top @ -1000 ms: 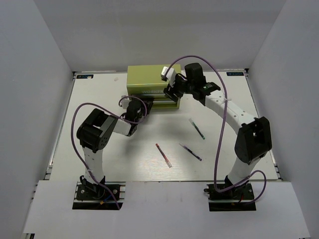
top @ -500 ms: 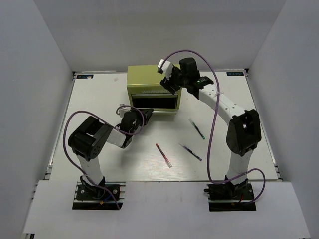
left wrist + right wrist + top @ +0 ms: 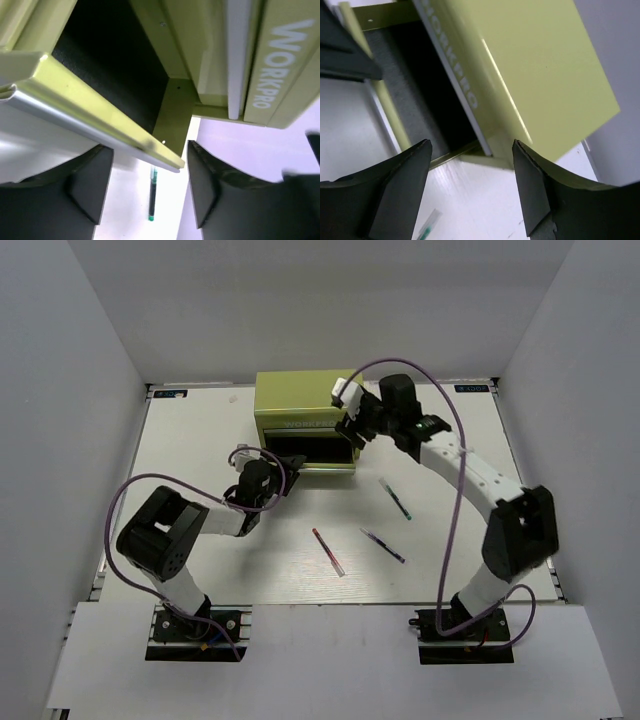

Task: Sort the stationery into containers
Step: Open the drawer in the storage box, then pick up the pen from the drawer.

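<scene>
Yellow-green chest [image 3: 300,405] at the far middle of the white table [image 3: 190,440], with pale lettering on its front. A lower drawer [image 3: 318,452] pulled out, dark inside, contents not possible to make out. Left gripper [image 3: 284,467] just in front of the drawer's left end, fingers spread wide, holding nothing. Right gripper [image 3: 348,432] above the drawer's right end, close to the chest front, also wide apart and empty. Both arms crowding the drawer opening, one from each side. Well apart from them, on the table nearer the bases: red-white pen [image 3: 328,551], dark pen [image 3: 383,545], teal pen [image 3: 395,498], none touching another.
</scene>
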Available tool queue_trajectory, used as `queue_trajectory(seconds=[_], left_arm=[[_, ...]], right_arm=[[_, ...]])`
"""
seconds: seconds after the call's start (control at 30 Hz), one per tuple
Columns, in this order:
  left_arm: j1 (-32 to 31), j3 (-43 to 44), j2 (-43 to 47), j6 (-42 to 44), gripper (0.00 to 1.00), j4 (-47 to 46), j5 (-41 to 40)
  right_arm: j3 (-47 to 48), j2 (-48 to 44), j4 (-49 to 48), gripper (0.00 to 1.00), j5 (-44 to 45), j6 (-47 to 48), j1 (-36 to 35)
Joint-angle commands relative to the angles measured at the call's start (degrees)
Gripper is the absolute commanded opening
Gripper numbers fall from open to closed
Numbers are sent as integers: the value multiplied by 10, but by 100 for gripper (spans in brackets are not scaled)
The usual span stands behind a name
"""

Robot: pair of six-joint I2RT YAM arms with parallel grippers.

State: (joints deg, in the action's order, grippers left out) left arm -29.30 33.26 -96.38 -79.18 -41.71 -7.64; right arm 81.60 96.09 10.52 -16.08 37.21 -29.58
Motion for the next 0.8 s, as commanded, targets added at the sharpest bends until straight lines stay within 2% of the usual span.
queue_trajectory(seconds=[0.0, 0.2, 0.37, 0.4, 0.5, 0.77], left_arm=[[5, 36, 35, 41, 73, 42, -8], [5, 36, 91, 68, 77, 101, 33], [5, 9, 168, 115, 77, 228, 64], [5, 3, 180, 115, 77, 257, 64], [5, -15, 229, 140, 77, 295, 69], [-1, 6, 313, 199, 74, 505, 108]], right_arm=[[-45, -81, -18, 72, -26, 1, 7], [-158, -160, -10, 70, 2, -41, 28], [-215, -173, 49, 50, 4, -60, 55], [-235, -170, 54, 48, 5, -67, 61], [-252, -160, 57, 46, 13, -83, 80], [-247, -74, 98, 49, 51, -95, 105]])
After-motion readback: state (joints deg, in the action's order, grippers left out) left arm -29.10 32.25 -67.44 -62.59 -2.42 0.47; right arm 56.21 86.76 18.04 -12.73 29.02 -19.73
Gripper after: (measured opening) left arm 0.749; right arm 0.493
